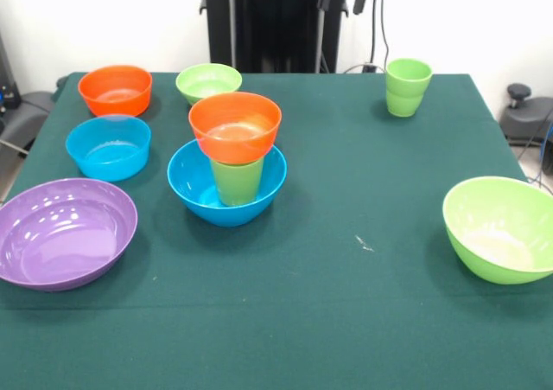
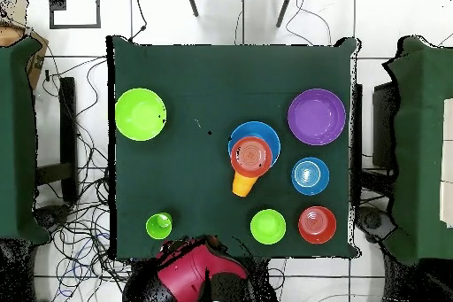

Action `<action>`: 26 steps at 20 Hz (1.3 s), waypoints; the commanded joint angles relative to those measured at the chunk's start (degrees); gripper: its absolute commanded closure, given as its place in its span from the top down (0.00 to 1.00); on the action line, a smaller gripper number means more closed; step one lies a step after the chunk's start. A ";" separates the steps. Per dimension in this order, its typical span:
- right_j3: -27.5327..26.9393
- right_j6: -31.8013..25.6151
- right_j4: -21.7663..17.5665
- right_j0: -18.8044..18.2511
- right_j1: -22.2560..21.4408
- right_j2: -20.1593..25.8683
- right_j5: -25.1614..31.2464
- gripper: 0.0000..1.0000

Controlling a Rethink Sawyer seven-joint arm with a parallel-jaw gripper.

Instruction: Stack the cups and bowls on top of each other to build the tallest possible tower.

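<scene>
Tower [image 1: 232, 161] left of table centre: blue bowl [image 1: 194, 187], green cup [image 1: 236, 182], orange bowl [image 1: 235, 126] on top. Gripper in sight at the top edge of the front view. Next piece, likely the spare cup [image 1: 408, 86], should land centred and level on the orange bowl to avoid toppling.

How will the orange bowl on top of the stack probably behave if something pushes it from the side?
The orange bowl would probably tip or slide off easily: it is wider than the green cup under it, so its support is narrow. It looks like thin glossy plastic, so it is likely light and slippery. The cup stands inside the blue bowl and may shift too.
</scene>
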 commanded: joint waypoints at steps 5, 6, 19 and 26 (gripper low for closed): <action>-3.64 10.89 5.69 4.17 3.89 -4.05 -2.36 1.00; -3.79 11.10 5.97 4.87 4.27 -4.40 -2.55 1.00; -8.51 12.41 11.82 15.28 8.25 -8.70 -0.90 1.00; -12.06 12.92 15.57 20.47 11.96 -10.99 -0.41 1.00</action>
